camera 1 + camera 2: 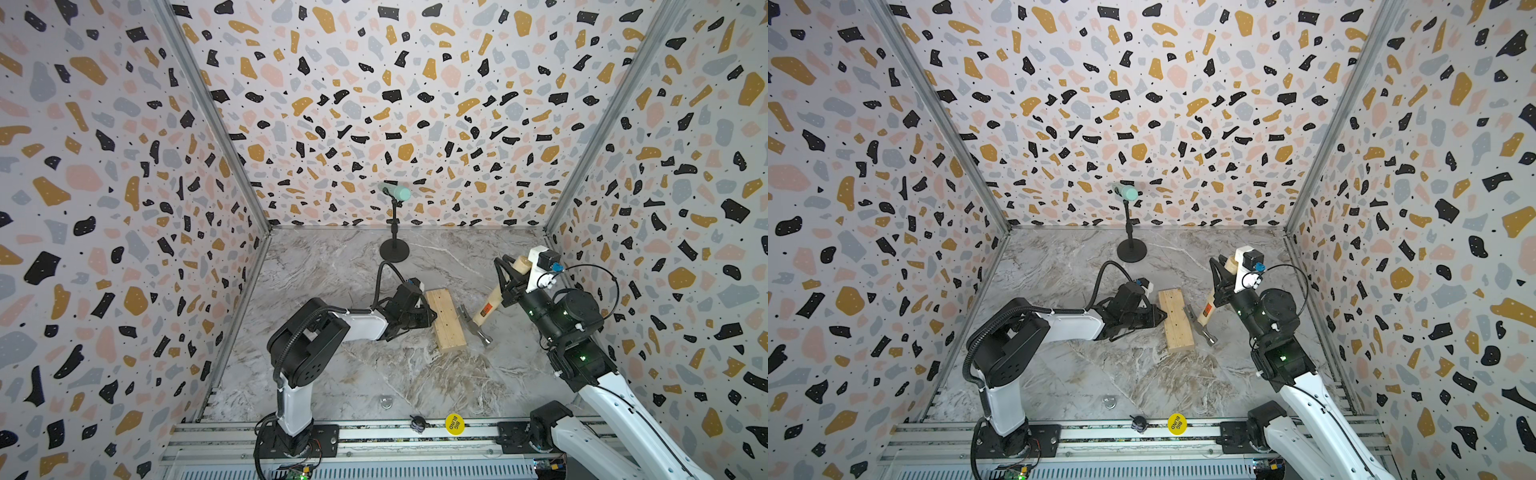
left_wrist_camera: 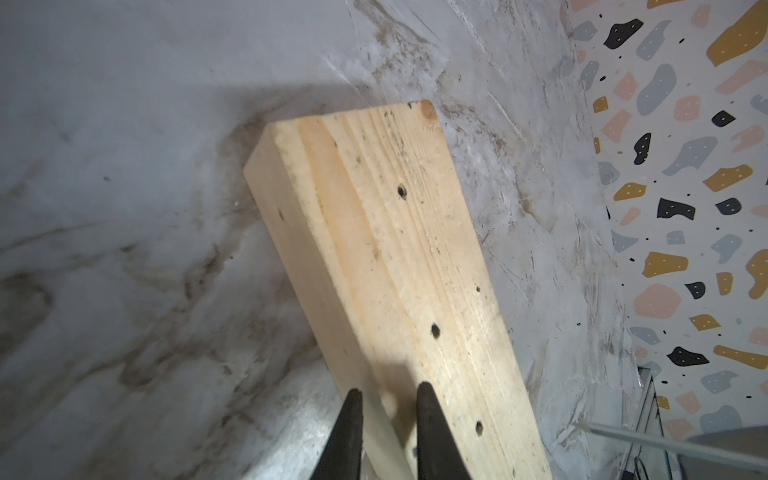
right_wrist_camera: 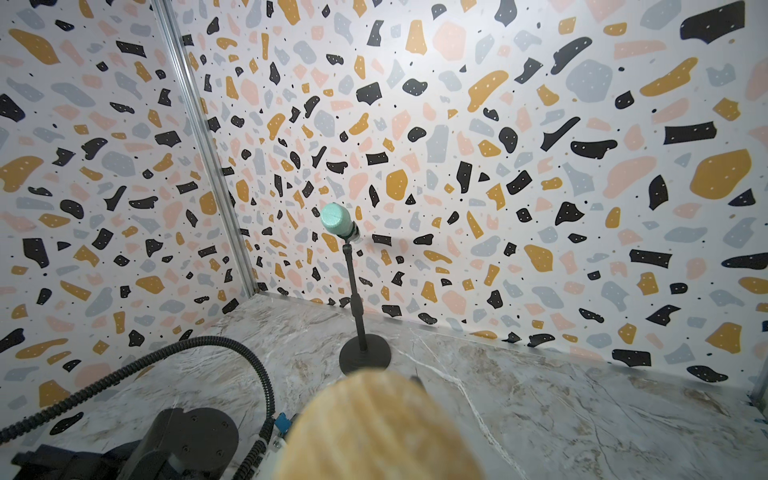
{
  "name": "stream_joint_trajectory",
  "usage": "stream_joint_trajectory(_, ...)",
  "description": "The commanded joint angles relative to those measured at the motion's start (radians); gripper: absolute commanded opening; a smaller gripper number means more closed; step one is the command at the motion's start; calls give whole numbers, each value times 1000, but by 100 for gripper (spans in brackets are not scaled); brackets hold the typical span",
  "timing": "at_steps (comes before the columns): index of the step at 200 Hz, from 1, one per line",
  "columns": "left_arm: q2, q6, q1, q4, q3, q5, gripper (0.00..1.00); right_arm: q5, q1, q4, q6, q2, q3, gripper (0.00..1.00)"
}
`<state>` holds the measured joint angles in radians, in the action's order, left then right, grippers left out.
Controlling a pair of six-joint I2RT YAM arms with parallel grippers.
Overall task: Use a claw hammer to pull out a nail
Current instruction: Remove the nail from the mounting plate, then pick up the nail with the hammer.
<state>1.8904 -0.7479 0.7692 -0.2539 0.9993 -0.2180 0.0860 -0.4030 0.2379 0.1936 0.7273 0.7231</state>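
The hammer (image 1: 486, 309) is heavy at one end. The steel head (image 1: 478, 331) carries most of the weight, and the long wooden handle is stiff, smooth and rather light. I judge that a hold far from the head gives the best leverage for pulling, but the smooth wood can turn or slide between the fingers, so the grip must be firm.

The right gripper (image 1: 508, 279) is closed around the handle near its free end, and only the butt sticks out past it. In the right wrist view this butt (image 3: 374, 428) fills the lower part as a blurred pale shape. The handle is tilted, with the head low and just beside the long side of the wooden block (image 1: 446, 328) on the marble table (image 1: 374, 374). The claw is turned toward the block. I cannot tell whether it touches the wood.

The right arm reaches in from the side with its wrist raised and held roughly level across the handle. The left arm is stretched low across the table, and the left gripper (image 2: 388, 399) is at the opposite long side of the block. Its fingers (image 2: 428, 415) stand a little apart over that edge, probably to keep the block steady.

I cannot make out the nail; only small dark holes show in the block.
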Motion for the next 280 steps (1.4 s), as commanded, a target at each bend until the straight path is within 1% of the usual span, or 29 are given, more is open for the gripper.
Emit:
stream_joint_trajectory(1,-17,54,7,138,13,25,21,18,0,60,7,-1,127,0)
stream_joint_trajectory(18,-33,75,6,162,26,35,23,30,0,23,14,24,164,0)
stream_joint_trajectory(54,-65,103,7,204,46,51,32,55,4,-35,36,77,227,0)
stream_joint_trajectory(71,-86,124,7,227,51,67,34,74,14,-73,47,110,260,0)
stream_joint_trajectory(100,-127,164,7,261,52,95,34,132,48,-125,75,165,308,0)
stream_joint_trajectory(150,-213,259,7,329,48,159,34,306,135,-152,144,253,349,0)
stream_joint_trajectory(176,-253,311,10,366,47,189,34,355,141,-156,159,293,365,0)
stream_joint_trajectory(206,-320,381,16,429,49,250,35,394,142,-174,170,339,389,0)
stream_joint_trajectory(280,-418,506,38,528,46,310,35,477,142,-143,224,413,405,0)
